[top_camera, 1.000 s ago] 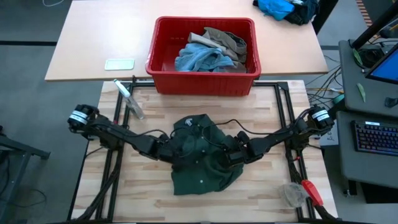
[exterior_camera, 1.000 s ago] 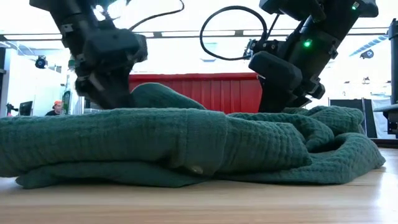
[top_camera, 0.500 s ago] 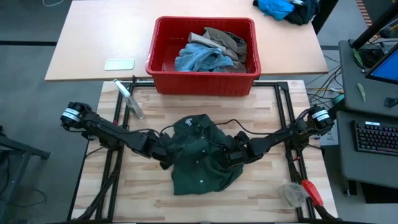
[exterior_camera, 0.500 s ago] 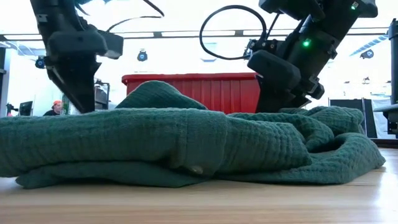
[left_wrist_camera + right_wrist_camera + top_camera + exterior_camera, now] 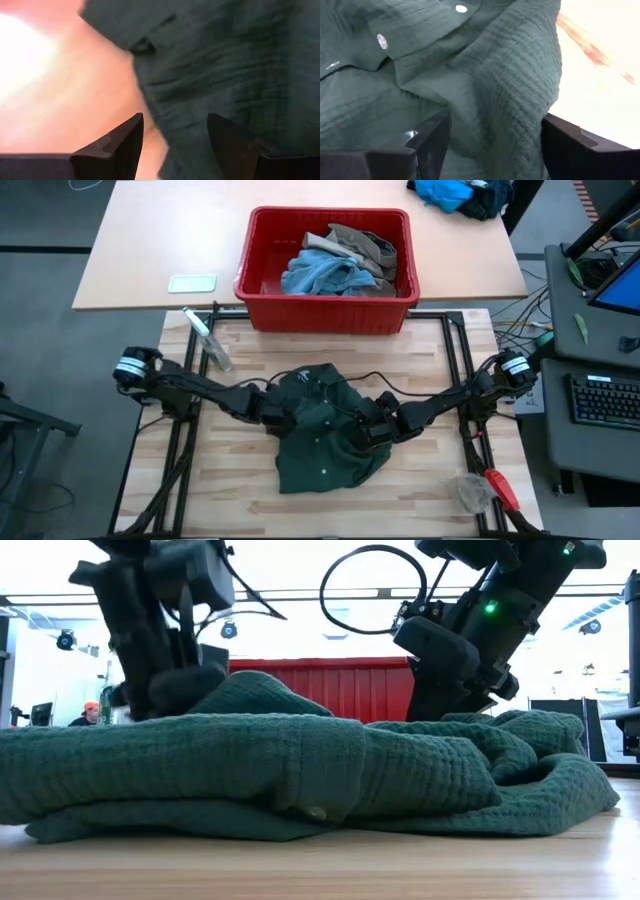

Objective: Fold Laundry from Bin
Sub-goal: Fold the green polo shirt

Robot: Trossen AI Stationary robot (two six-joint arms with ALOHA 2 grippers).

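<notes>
Presently one dark green garment (image 5: 325,435) lies crumpled, unfolded, mid-table (image 5: 440,495). Left claw (image 5: 276,412) sits at its nine o'clock edge, fingers spread over the hem; right claw (image 5: 372,432) at three o'clock, spread with a fold between its fingers. Bin (image 5: 262,290), at twelve o'clock, holds light blue and khaki pieces. Folding barely begun; most work remains.

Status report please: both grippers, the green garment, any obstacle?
Left gripper open at green garment edge. Right gripper open astride a fold. Nothing blocking.
</notes>
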